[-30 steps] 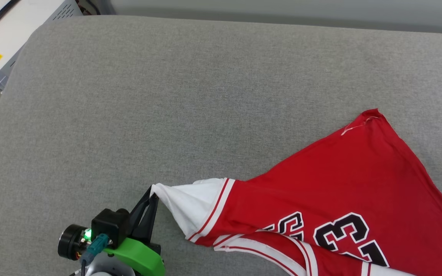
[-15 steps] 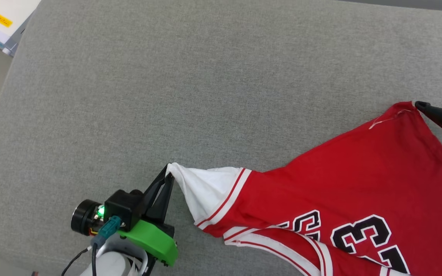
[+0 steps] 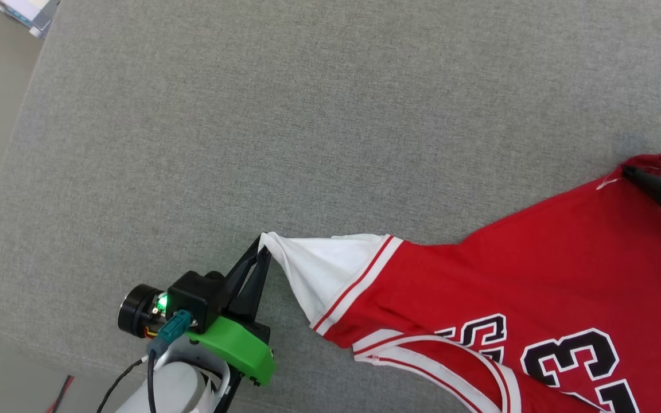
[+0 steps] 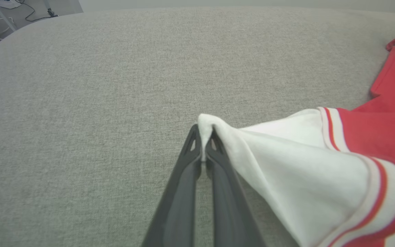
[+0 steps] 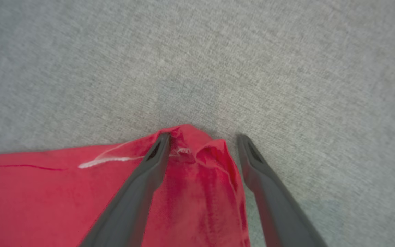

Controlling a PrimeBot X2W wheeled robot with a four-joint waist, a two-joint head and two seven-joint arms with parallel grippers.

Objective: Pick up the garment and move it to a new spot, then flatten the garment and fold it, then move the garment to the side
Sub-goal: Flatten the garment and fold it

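On grey cushion (image 3: 307,115), rumpled red-and-white garment (image 3: 508,275).

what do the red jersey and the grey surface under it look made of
Red jersey with white sleeves: probably smooth synthetic knit, slight sheen, drapes in soft folds. Grey surface: matte woven upholstery fabric, flecked weave visible; rounded corner suggests padding.

Bright, even, diffuse light falls on the grey padded surface (image 3: 307,115); shadows are faint, with one thin dark band under the garment (image 3: 537,258) along its 8 o'clock edge; the head view is crisp; the right wrist view is smeared and soft throughout; the left wrist view bows toward its rim, its own jaws blurring toward 6 o'clock.
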